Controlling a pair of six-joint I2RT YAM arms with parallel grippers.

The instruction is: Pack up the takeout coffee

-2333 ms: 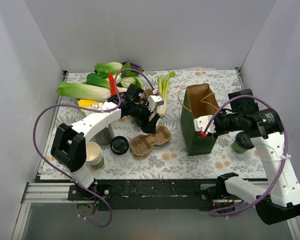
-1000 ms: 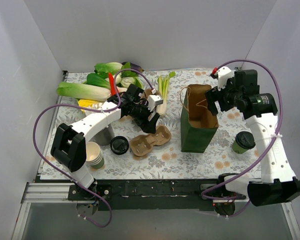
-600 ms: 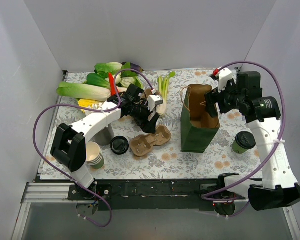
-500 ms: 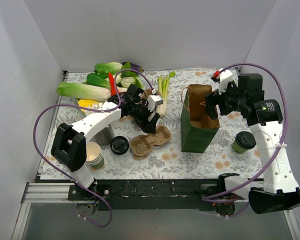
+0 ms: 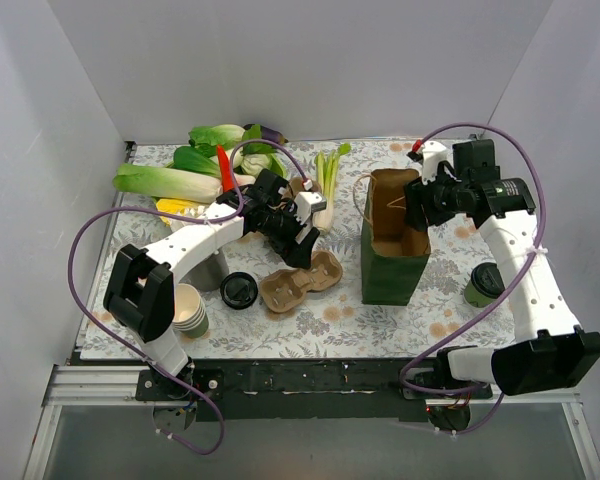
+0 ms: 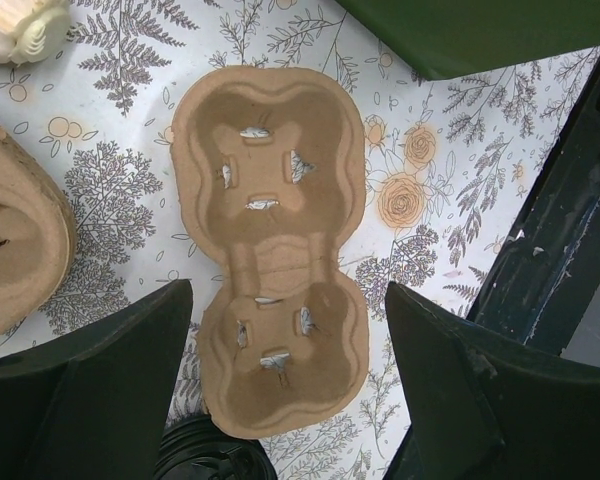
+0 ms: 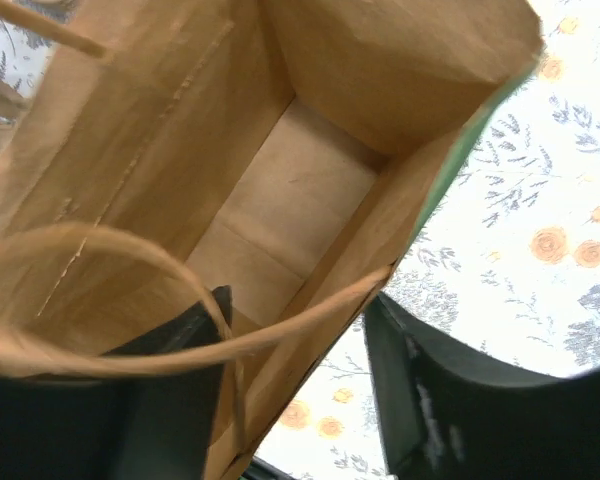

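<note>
Bag [image 5: 390, 265] upright on the surface [image 5: 330, 322], mouth open, apparently so that the coffee cup [image 5: 480, 288] can go in from above. The cup, lidded, stands on the surface near the bag's right side, partly hidden by the right arm, not yet packed. Right claw [image 7: 298, 305]: jaws wide apart, straddling the bag's right wall, one finger inside and one outside, clamped on nothing, probably to steady the mouth. Left claw [image 6: 288, 295]: jaws wide apart and empty, hovering over the cardboard cup carrier [image 6: 265, 190].
</note>
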